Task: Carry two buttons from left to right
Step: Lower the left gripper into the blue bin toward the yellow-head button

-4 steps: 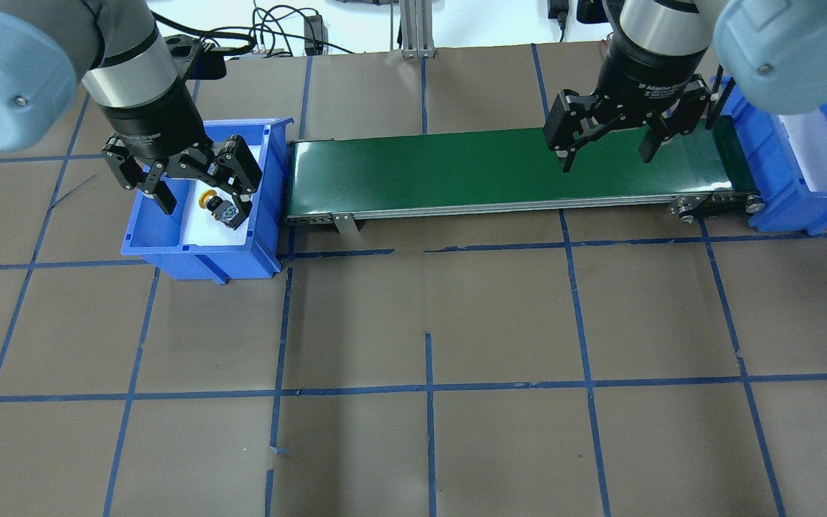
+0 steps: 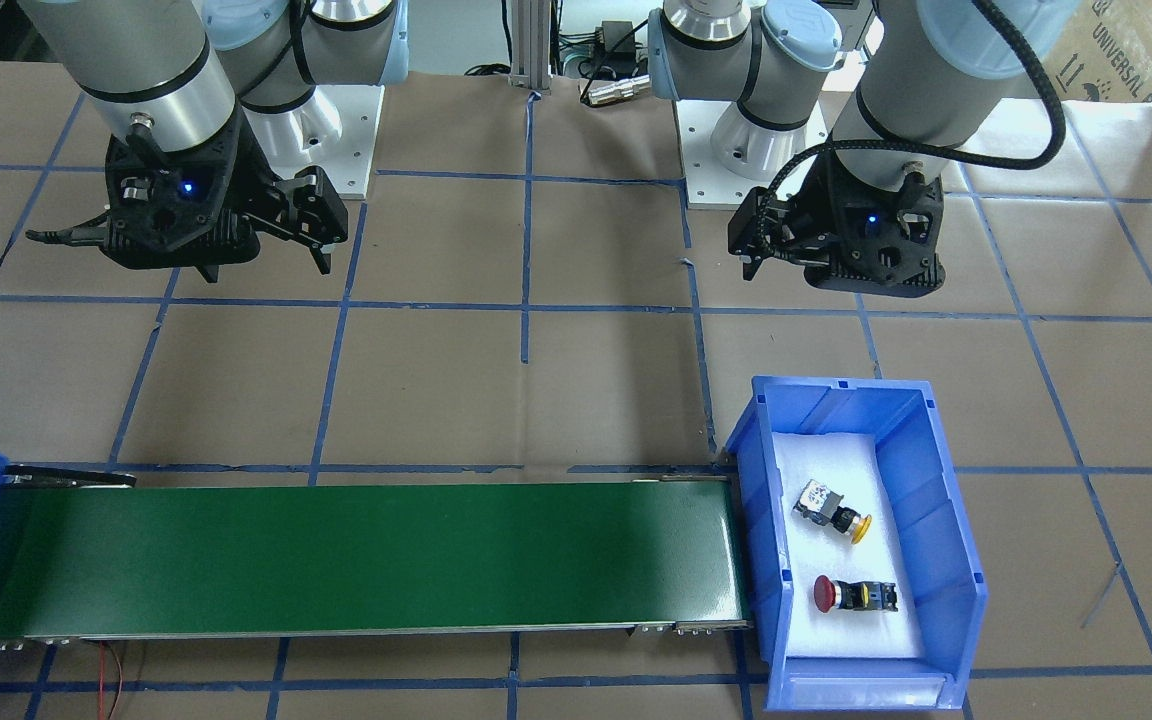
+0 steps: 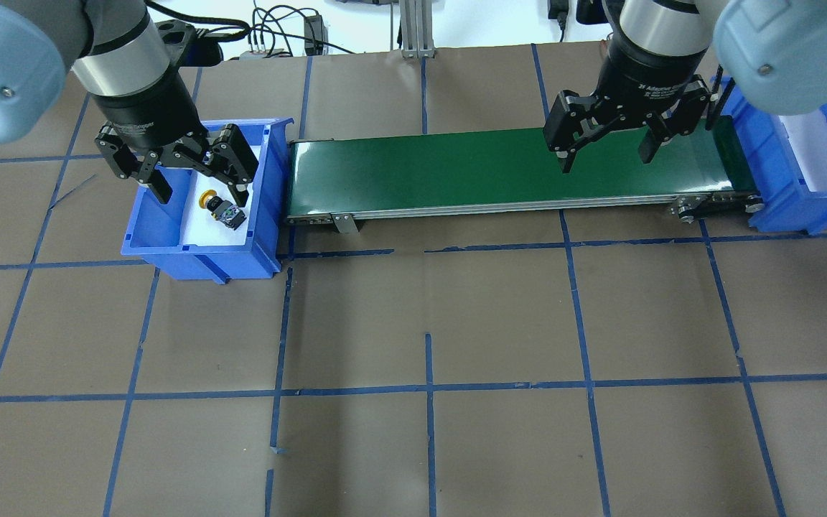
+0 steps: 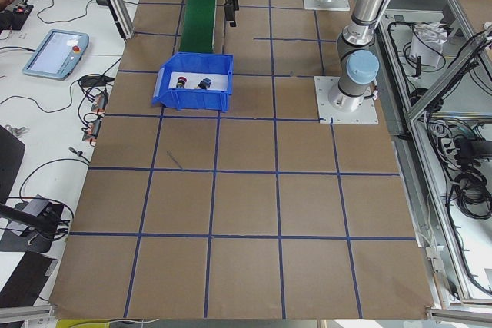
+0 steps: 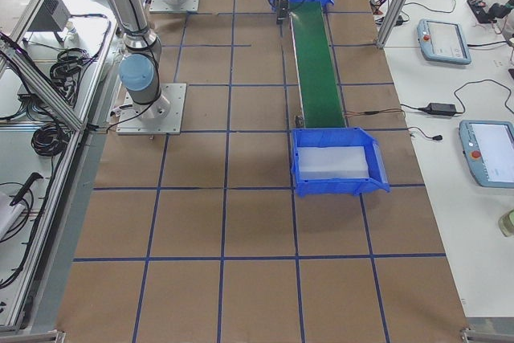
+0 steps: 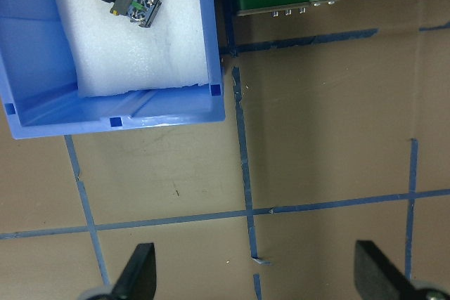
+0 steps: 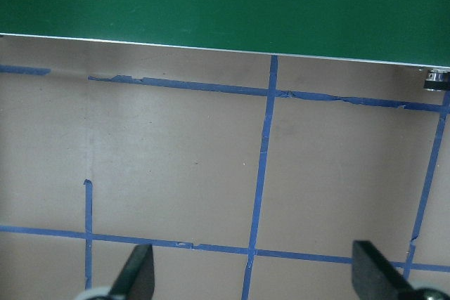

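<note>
Both buttons lie on their sides on the white foam pad inside the open blue plastic bin (image 2: pixel 946 500) at the left end of the long green conveyor belt (image 2: pixel 356 570). The yellow-capped push-button switch (image 2: pixel 833 512) is on the robot's side of the pad. The red-capped push-button switch (image 2: pixel 854 595) lies apart from it, farther from the robot, and the overhead view hides it behind the arm.

The left pincer (image 3: pixel 202 188) hangs in the air over the bin area with its jaws spread wide and nothing between them. It touches neither button.

The right pincer (image 3: pixel 607 154) hangs above the surface on the robot's side of the belt's right part, also wide open and empty. A second blue plastic bin (image 5: pixel 337 186) stands at the belt's right end. Everything rests on the brown paper-covered surface (image 3: pixel 428 316), which is gridded with blue tape.
</note>
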Robot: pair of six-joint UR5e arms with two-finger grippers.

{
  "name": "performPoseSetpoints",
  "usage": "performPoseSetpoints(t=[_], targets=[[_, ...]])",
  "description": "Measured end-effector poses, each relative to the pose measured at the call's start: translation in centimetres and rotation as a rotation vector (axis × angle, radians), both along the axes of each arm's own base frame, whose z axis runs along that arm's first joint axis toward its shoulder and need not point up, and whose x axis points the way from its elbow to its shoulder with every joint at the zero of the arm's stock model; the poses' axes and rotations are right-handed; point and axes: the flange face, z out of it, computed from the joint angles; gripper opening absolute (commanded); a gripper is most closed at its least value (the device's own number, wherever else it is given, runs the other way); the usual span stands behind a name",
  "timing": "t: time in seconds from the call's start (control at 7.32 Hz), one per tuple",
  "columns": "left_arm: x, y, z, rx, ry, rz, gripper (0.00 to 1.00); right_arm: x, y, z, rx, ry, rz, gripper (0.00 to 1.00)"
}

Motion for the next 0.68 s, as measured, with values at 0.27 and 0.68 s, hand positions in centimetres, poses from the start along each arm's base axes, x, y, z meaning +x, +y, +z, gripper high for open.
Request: performPoseSetpoints(t=[0.27,0.68], targets=[[0.5,-2.8,-0.1,-0.042,-0.003,0.003,1.00,0.0,0.0,0.0,0.000,0.000,0.000,1.00],[5.3,-7.4,-3.1,-0.038,0.010,0.003,0.99,0.0,0.0,0.0,-0.001,0.000,-0.001,1.00]])
